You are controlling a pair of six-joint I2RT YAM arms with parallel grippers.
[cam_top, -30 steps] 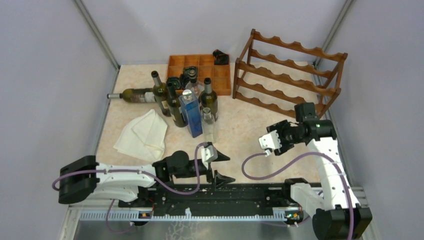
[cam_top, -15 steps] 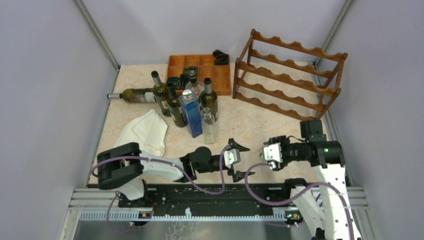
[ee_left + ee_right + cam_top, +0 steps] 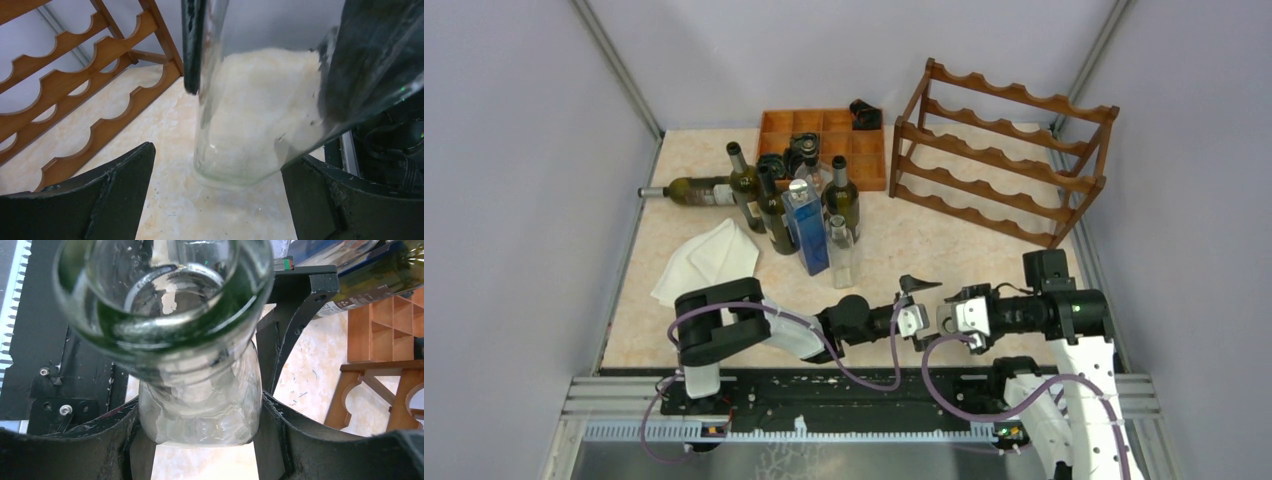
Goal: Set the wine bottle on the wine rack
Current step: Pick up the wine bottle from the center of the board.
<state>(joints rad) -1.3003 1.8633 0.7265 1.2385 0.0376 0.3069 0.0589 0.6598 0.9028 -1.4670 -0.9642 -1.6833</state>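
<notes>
1. Right wrist view: the right gripper [image 3: 200,412] is clenched on a clear glass bottle [image 3: 167,340]. One finger presses each side of its squarish body. The bottle's round end, the neck by the look of it, points back at the lens.
2. Left wrist view: the left gripper [image 3: 217,160] is open. Its jaws are spread wide to either side of the bottle's base and stand apart from the glass. The right arm's dark fingers grip the bottle further along.
3. Top external view: the two grippers meet nose to nose close to the near edge, right of centre, over the pale marbled tabletop [image 3: 924,245]. The bottle sits between them, though the glass hardly shows from above.
4. The step in hand looks like a hand-off, at the point where the right gripper alone bears the bottle. Racking has not begun.
5. Mid-table on the left stand several dark green wine bottles [image 3: 842,205], a blue bottle [image 3: 807,232] and a second clear one. A white cloth [image 3: 712,265] lies in front of them and an orange-brown compartment tray [image 3: 776,122] behind.
6. At the far right stands the wine rack [image 3: 999,156], well apart from the held bottle. None of its scalloped cradles that show holds a bottle.
7. Next, the left gripper should close on the base to take the bottle over. The left arm then has to carry the bottle to the far right and lay it level across a front and a back rail. The right gripper should open only once the left one holds the bottle, because smooth glass may slip in the grip if tilted.
</notes>
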